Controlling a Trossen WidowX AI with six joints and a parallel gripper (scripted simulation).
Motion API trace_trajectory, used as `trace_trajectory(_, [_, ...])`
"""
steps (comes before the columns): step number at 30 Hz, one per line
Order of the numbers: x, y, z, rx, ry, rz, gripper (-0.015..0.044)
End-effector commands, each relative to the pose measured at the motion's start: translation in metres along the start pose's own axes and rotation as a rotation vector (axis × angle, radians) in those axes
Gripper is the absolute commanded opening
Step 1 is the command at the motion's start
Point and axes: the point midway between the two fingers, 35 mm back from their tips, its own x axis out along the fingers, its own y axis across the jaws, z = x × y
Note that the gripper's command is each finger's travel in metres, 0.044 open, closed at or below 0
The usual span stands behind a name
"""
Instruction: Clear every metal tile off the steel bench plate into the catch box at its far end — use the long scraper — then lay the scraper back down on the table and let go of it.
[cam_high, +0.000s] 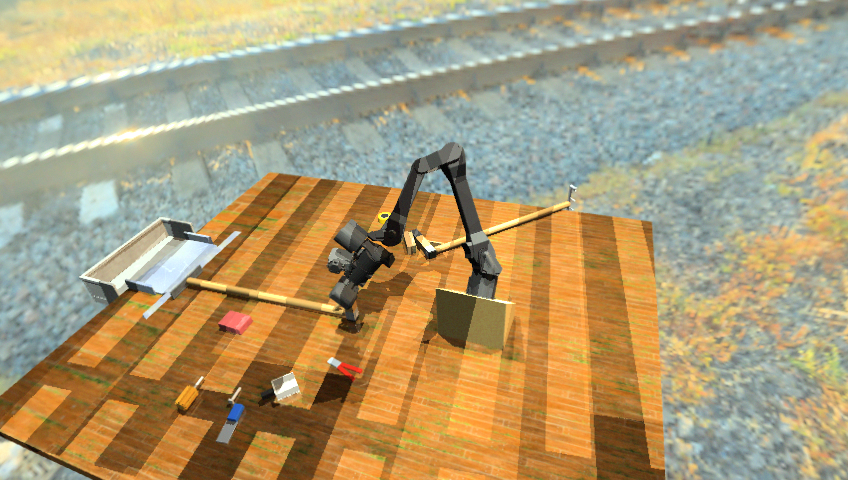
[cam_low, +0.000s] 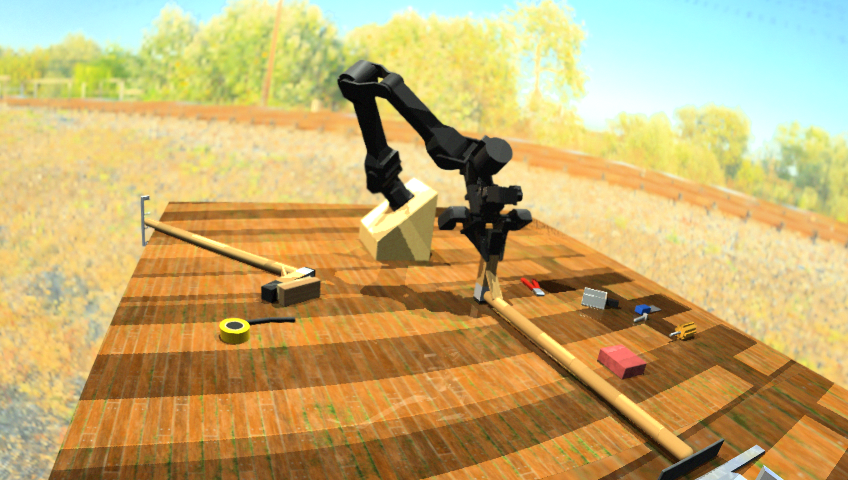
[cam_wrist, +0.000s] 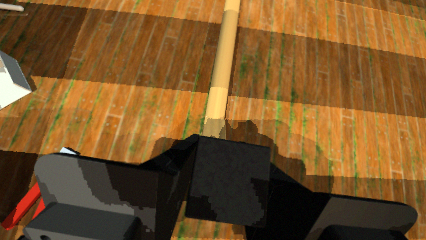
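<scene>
The long scraper (cam_high: 255, 293) (cam_low: 571, 362) (cam_wrist: 217, 97) has a wooden handle, running low from my gripper to its blade (cam_low: 693, 459) at the near edge of the steel bench plate (cam_high: 178, 264) (cam_low: 737, 463). My gripper (cam_high: 351, 310) (cam_low: 489, 284) is shut on the scraper at the handle's rear end, low over the table; its fingertips are hidden in the wrist view. I make out no separate tile on the pale plate. The catch box (cam_high: 101, 290) is at the plate's far end; no tiles show in its visible part. Whether the blade touches plate or table is unclear.
A hooked long tool (cam_high: 517, 227) (cam_low: 220, 248) lies by wooden blocks (cam_low: 299, 292). A yellow tape roll (cam_low: 234, 331) is nearby. A red block (cam_high: 235, 322) (cam_low: 621, 361) lies beside the scraper. Red pliers (cam_high: 346, 368) (cam_low: 531, 286) and several small tools lie farther off.
</scene>
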Motion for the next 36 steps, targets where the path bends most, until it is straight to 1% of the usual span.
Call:
trace_trajectory(1, [-0.004, -0.002, 0.000, 0.010, -0.011, -0.005, 0.0000])
trace_trajectory(17, [-0.011, -0.008, -0.012, 0.010, -0.012, -0.006, 0.0000])
trace_trajectory(36, [-0.014, -0.032, -0.017, 0.017, -0.008, -0.014, 0.0000])
